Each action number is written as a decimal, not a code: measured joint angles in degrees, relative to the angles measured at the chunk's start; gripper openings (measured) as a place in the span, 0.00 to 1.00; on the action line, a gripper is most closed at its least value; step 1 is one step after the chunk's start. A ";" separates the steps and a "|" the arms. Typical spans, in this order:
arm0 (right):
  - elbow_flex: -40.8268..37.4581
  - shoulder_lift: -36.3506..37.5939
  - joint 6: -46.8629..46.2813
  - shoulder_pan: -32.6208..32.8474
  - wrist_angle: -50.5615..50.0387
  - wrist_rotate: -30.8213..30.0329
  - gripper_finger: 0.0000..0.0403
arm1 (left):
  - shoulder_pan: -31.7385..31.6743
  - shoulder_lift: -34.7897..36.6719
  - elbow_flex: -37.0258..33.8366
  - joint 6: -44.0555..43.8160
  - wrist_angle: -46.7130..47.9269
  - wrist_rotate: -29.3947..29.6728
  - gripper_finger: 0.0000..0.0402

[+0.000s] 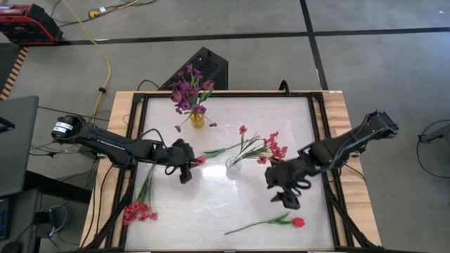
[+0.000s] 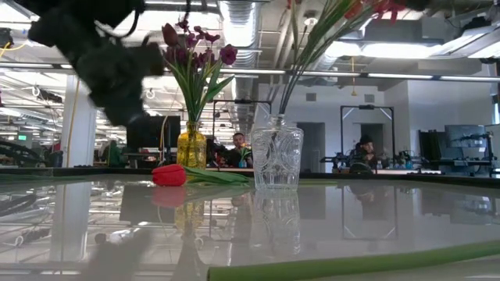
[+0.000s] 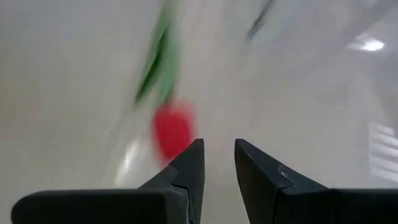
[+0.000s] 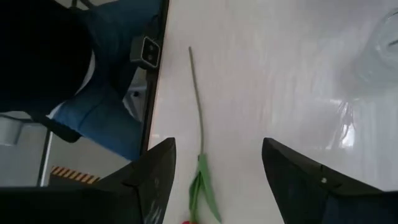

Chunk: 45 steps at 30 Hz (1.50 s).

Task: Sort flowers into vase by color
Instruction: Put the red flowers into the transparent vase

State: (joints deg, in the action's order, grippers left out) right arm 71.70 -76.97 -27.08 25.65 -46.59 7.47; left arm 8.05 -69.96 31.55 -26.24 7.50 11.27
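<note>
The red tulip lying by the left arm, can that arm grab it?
Probably yes. The left gripper hangs right beside the red tulip on the table, fingers slightly apart, and nothing lies between them. The clear vase stands farther off.

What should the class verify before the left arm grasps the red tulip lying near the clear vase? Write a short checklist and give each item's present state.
1. Left gripper empty: ok, nothing sits between its fingers.
2. Fingers parted enough for a thin stem: ok, a narrow gap shows.
3. Aligned on the red tulip: not ok, in the left wrist view the bloom lies off to one side of the gap.
4. Clear vase upright, with room: ok, it holds a few red flowers.
5. Right gripper out of the way: ok, open above another red tulip's stem near the table's front edge.
6. Height above the table: not ok, still too high to grasp.
</note>
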 joint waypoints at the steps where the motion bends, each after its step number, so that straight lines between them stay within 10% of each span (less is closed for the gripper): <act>1: 0.00 0.00 -0.78 0.97 0.02 -0.96 0.66 | 0.00 0.01 0.00 -3.89 3.84 -0.01 0.19; 7: 0.00 0.00 -2.44 5.78 0.04 -6.97 0.66 | 0.00 -0.01 -0.04 -21.32 20.09 -6.40 0.19; 13: 0.00 -0.02 -1.88 7.38 0.11 -7.86 0.66 | -0.01 -0.01 4.29 -17.51 25.53 -15.85 0.19; 19: 0.00 -0.02 -0.93 7.37 0.31 -8.06 0.66 | -0.44 -0.01 16.96 -0.57 46.23 -13.70 0.18; 30: 0.00 -0.28 -1.39 7.34 0.35 -10.47 0.66 | 4.88 -1.17 19.67 52.32 51.40 -15.44 0.18; 45: 0.00 -0.28 -5.91 7.32 0.50 -12.05 0.66 | 11.40 -12.82 19.67 69.50 65.32 -11.91 0.18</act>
State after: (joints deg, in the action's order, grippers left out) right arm 71.70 -77.25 -33.00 32.97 -46.09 -4.58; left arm 19.46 -82.78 51.22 43.26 72.82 -0.65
